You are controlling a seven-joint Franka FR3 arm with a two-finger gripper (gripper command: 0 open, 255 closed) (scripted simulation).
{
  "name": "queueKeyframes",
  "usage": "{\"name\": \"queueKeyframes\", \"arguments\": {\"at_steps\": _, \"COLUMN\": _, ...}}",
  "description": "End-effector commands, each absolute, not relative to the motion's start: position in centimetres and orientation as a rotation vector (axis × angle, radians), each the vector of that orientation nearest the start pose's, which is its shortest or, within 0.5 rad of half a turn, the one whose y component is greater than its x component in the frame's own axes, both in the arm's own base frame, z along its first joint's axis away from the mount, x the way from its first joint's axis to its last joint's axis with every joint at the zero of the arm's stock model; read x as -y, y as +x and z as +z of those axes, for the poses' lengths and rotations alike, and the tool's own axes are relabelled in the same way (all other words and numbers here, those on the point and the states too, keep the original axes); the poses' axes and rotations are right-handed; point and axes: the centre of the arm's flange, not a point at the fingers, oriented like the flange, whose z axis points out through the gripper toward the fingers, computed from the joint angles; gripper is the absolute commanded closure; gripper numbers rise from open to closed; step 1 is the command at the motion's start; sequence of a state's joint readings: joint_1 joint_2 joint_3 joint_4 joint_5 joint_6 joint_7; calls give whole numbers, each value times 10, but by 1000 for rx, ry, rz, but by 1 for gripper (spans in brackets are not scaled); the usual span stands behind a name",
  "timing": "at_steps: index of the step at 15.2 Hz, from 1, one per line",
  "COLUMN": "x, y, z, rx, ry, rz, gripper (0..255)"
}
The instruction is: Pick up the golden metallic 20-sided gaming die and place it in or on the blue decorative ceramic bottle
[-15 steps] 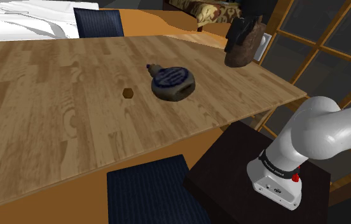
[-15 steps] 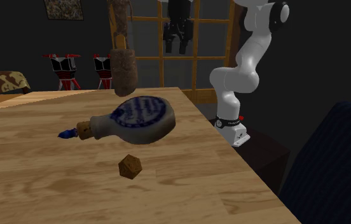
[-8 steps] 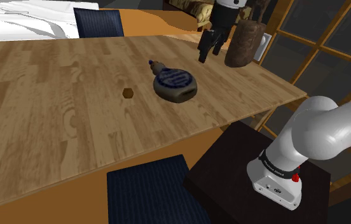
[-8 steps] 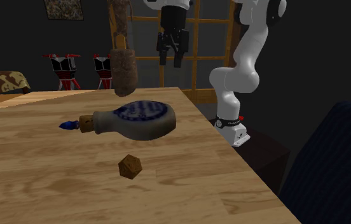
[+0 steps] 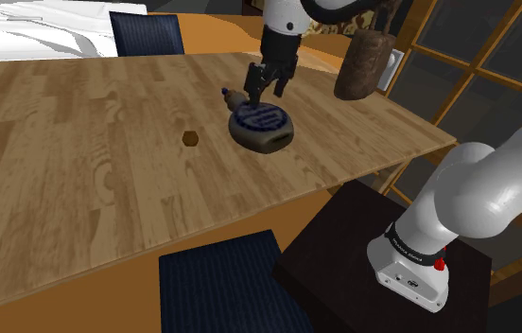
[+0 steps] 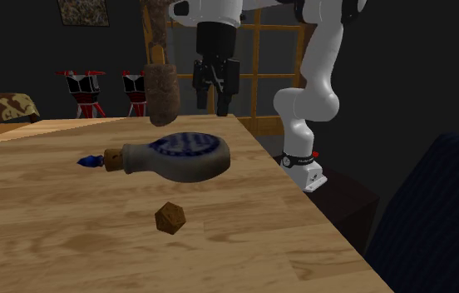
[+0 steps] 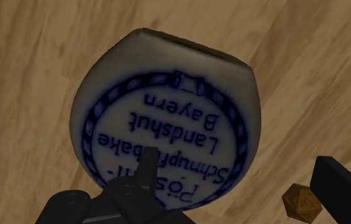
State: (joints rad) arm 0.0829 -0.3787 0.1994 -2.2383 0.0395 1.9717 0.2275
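Wooden table (image 5: 89, 180) bearing bottle (image 5: 261, 127), beside window (image 5: 495, 43)

A: What is the bottle (image 7: 161, 121) showing?
B: Its grey-white face is carrying a blue rope-patterned ring and blue lettering.
A: And the die (image 7: 300, 202)?
B: It is glinting golden brown against the tan, wood-grained table (image 5: 79, 170); the gripper (image 5: 262, 92) is showing all black.
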Motion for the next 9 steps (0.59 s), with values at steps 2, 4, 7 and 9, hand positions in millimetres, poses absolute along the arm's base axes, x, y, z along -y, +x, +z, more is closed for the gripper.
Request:
{"name": "queueKeyframes", "arguments": {"at_steps": 2, "x": -158, "y": 456, "z": 510, "rx": 48, "ry": -3138, "rz": -180, "gripper": 0}}
{"name": "queueKeyframes", "arguments": {"at_steps": 4, "x": -175, "y": 473, "z": 499, "rx": 48, "ry": -3134, "rz": -182, "gripper": 0}}
{"name": "queueKeyframes", "arguments": {"at_steps": 7, "x": -200, "y": 497, "z": 482, "rx": 48, "ry": -3129, "rz": -186, "gripper": 0}}
{"name": "queueKeyframes", "arguments": {"at_steps": 9, "x": -217, "y": 514, "z": 471, "rx": 47, "ry": -3125, "rz": -188, "gripper": 0}}
